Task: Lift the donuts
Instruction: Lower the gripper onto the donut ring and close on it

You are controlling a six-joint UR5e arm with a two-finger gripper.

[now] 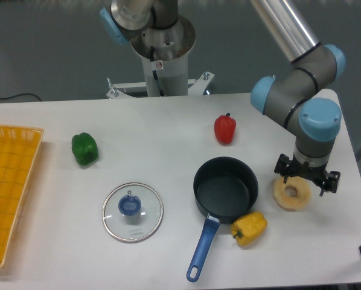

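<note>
Hovering: gripper [307, 179] hangs over the donut's [292, 195] upper edge
Jaws: spread wide, holding nothing
Donut: flat on the table [168, 133], right of the pan [225, 189], above-right of the yellow pepper [249, 228]
</note>
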